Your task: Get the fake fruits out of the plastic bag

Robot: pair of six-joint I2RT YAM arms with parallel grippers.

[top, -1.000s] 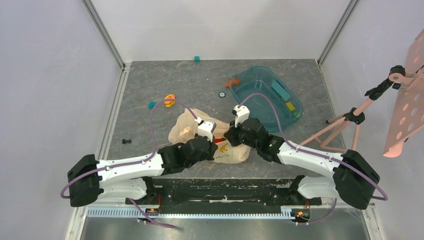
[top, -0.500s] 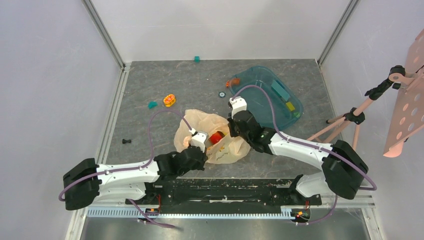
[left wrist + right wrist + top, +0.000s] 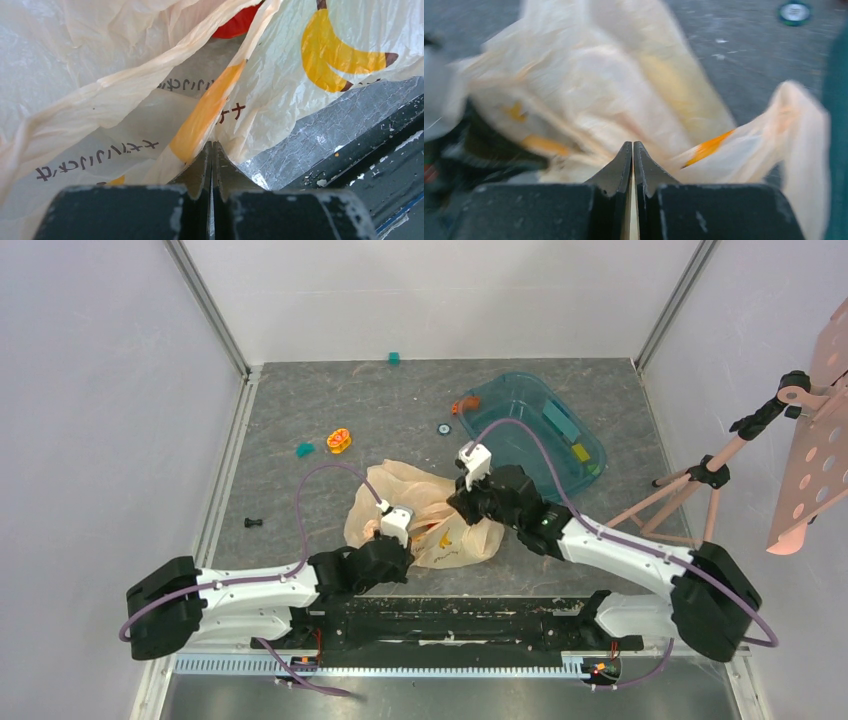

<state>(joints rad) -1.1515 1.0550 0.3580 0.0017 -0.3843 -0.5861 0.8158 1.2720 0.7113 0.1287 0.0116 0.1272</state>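
Observation:
The plastic bag (image 3: 404, 487) lies crumpled on the grey floor between both arms, pale peach with orange print. My left gripper (image 3: 408, 532) is shut on a fold of it at the near side, and the film runs right into the closed tips (image 3: 211, 145). My right gripper (image 3: 457, 508) is shut on the bag's right edge, with a thin strip of film between its jaws (image 3: 632, 145). A red fake fruit (image 3: 239, 24) peeks out inside the bag's mouth. A yellow banana (image 3: 332, 50) is printed on the bag wall. Other fruits are hidden.
A teal tub (image 3: 500, 400) holding coloured blocks stands just behind my right arm. An orange-yellow ring toy (image 3: 340, 440), a teal block (image 3: 304, 449), a green block (image 3: 395, 358) and a small black piece (image 3: 253, 523) lie about. A tripod stand (image 3: 690, 480) rises at the right.
My left gripper has drawn back toward the near edge, still holding the bag. My right gripper went forward, then came back right. The bag is stretched between them, and the red fruit showed briefly.

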